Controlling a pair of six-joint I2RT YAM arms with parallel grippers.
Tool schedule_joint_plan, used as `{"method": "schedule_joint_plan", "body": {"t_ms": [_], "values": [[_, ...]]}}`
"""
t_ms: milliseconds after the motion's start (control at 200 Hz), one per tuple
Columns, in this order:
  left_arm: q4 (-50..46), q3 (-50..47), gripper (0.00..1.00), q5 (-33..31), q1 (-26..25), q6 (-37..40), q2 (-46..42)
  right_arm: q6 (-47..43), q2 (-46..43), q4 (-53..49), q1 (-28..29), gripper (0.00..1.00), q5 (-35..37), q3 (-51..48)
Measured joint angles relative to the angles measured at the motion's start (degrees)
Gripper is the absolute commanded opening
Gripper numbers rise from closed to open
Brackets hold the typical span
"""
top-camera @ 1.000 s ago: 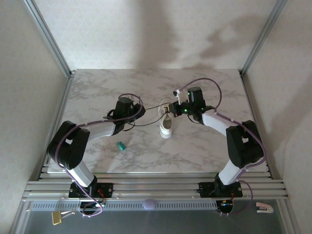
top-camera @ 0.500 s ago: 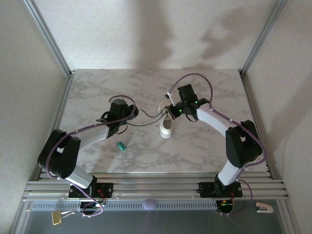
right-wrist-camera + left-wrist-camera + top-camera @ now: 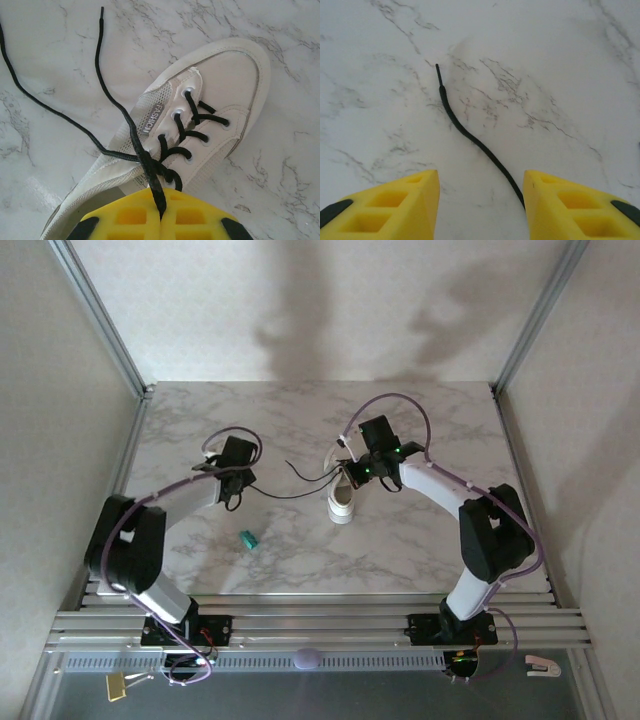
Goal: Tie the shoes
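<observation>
Overhead, we see the left gripper at about 9 o'clock from the middle of the marble table, well apart from the shoe. On its wrist camera the left gripper has its yellow fingers spread wide, holding nothing. One of the laces lies flat on the marble between them, running from its tip at 11 o'clock down toward 5 o'clock, where it passes just beside the inner edge of one finger.

A small teal object lies toward 7 o'clock of the table, apart from everything else.

The laces trail loosely across the marble from the shoe toward 9 o'clock.

The white sneaker sits near the middle of the table, its length running 12 to 6 o'clock.

Over its middle, at the 3 o'clock side, hangs the right gripper. On the right wrist camera the sneaker points its toe toward 1 o'clock, and the laces leave the eyelets in two strands, crossing over the tongue. The right gripper has its fingers pressed together, pinching a strand of lace just below that crossing.
</observation>
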Motion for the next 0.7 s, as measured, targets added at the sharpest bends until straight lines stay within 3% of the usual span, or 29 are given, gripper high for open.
{"method": "schedule_joint_plan", "body": {"t_ms": [245, 701], "values": [[-4.66, 5.99, 0.44, -0.28, 0.00, 0.04, 6.97, 0.02, 0.09, 0.02, 0.04, 0.00, 0.55, 0.00], [-7.17, 8.94, 0.47, -1.07, 0.00, 0.04, 12.37, 0.02, 0.24, 0.11, 0.31, 0.00, 0.55, 0.00]]}}
